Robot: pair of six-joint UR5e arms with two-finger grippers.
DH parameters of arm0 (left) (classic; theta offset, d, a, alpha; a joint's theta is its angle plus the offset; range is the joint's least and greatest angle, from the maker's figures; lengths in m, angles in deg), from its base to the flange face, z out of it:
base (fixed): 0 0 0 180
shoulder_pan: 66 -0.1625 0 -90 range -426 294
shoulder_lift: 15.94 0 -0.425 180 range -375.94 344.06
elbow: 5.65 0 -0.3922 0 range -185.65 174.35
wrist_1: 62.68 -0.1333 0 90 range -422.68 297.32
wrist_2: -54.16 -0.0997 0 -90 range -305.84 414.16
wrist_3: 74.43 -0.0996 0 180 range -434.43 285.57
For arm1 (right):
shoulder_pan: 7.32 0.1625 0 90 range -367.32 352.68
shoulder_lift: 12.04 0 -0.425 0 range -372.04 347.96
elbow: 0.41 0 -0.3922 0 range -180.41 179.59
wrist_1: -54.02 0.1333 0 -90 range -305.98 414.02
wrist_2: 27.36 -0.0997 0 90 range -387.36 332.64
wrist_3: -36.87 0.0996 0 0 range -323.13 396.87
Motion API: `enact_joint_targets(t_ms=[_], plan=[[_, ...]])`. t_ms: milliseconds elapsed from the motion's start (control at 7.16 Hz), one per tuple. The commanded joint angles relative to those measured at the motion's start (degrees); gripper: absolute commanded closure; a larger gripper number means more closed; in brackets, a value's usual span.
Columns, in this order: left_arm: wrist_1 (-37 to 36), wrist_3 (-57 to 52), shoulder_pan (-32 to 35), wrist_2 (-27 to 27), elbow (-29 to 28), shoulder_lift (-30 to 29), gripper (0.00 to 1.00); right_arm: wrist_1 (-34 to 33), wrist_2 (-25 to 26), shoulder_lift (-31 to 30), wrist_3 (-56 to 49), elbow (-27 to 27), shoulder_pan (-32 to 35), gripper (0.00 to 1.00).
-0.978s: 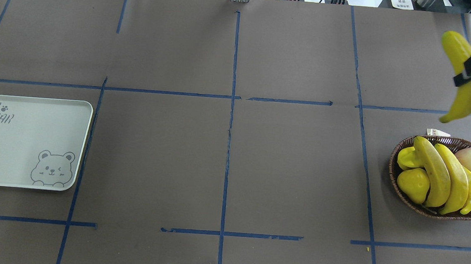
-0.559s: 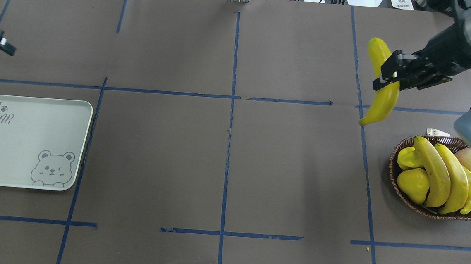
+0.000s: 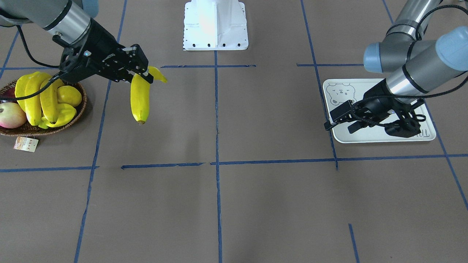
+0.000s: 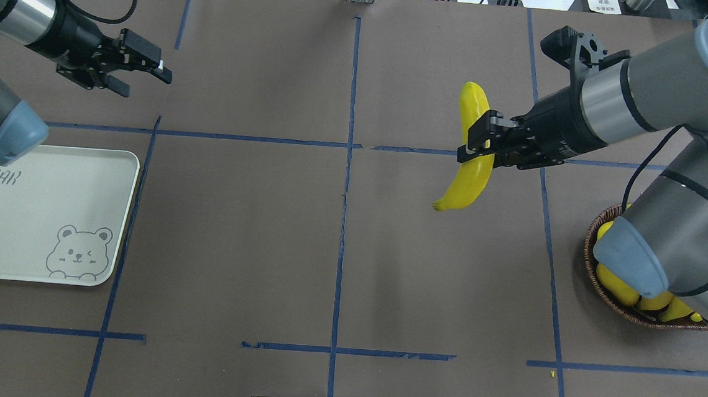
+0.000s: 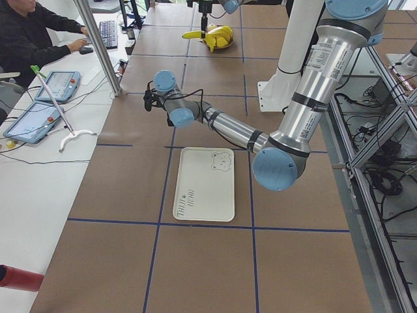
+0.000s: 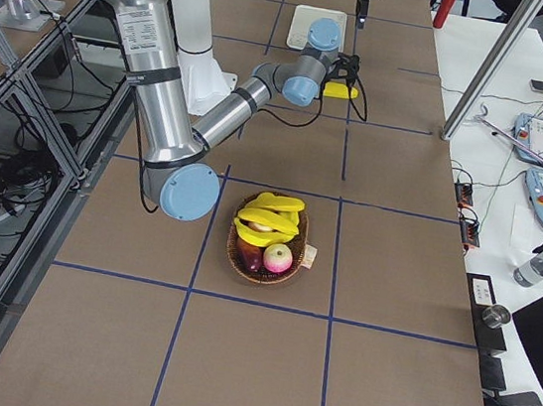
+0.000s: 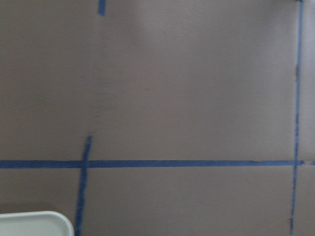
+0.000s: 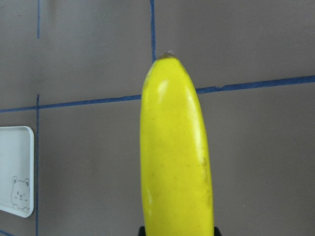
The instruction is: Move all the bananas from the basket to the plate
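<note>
My right gripper (image 4: 479, 146) is shut on a yellow banana (image 4: 473, 169) and holds it above the table, right of centre and left of the basket. It also shows in the front view (image 3: 140, 98) and fills the right wrist view (image 8: 177, 162). Other bananas (image 3: 34, 98) lie in the wicker basket (image 3: 22, 129), which my right arm mostly hides in the overhead view (image 4: 588, 265). The white bear plate (image 4: 35, 213) lies empty at the left edge. My left gripper (image 4: 147, 83) is open and empty, beyond the plate's far right corner.
A reddish apple (image 3: 11, 115) and a yellow pear (image 3: 69, 95) share the basket with the bananas. A paper tag (image 3: 25, 144) lies by the basket. Blue tape lines (image 4: 348, 161) cross the brown table cover. The robot's white base plate (image 3: 215, 25) sits at the near edge.
My right arm has carried the banana left, from beyond the basket towards the table's middle. My left arm has come in from the left edge and moved right, gripper open.
</note>
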Motion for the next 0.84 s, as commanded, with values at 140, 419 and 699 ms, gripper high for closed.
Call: enact_joint_targets(t_ms=[140, 419, 699], plan=[[19.74, 27.49, -6.97, -8.35, -0.19, -5.35, 0.01, 6.05, 2.08, 2.05, 3.41, 0.11, -5.45, 0.98], [26.1, 40.41, -13.63, -15.17, 0.94, -8.59, 0.01, 7.38, 5.23, 5.03, 3.68, -0.24, -9.84, 0.99], [25.68, 42.84, -18.75, -18.37, 1.73, -10.81, 0.01, 6.85, 11.29, 6.98, 3.95, -0.33, -14.76, 0.99]])
